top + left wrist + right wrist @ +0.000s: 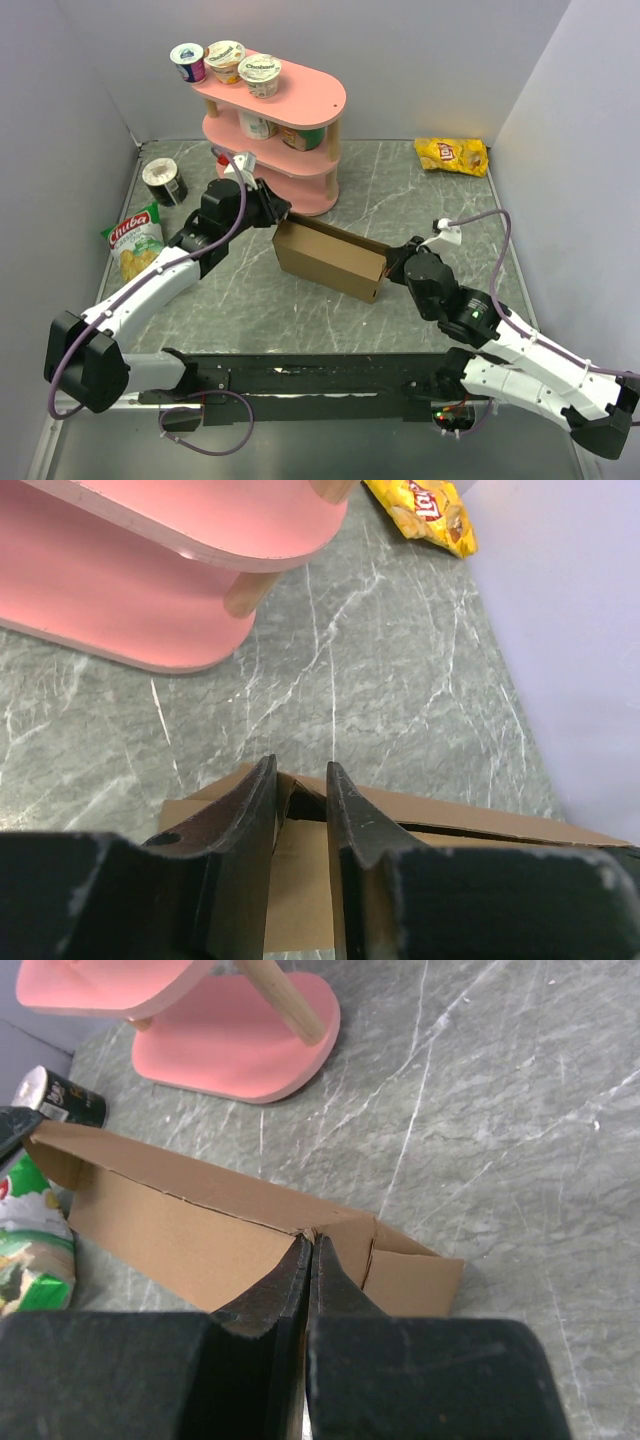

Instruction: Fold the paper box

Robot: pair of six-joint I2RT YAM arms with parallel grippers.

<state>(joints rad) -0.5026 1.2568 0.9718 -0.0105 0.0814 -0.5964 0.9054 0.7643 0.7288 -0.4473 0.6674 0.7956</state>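
Though near the shelf (305, 100), the paper box (325, 262) stands apart from it.

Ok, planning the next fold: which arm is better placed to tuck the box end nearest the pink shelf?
Left. The left gripper straddles that end wall of the paper box, jaws apart; the right gripper is shut on the opposite end.

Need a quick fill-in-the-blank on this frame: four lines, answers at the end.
1. The pink shelf carries ___ yogurt cups on its top tier.
2. The yellow chip bag lies near the far ___ corner of the table.
3. The right gripper is pinched ___ on the paper box.
4. The left gripper straddles a wall at the box's ___ end.
Missing words: three; right; shut; left.
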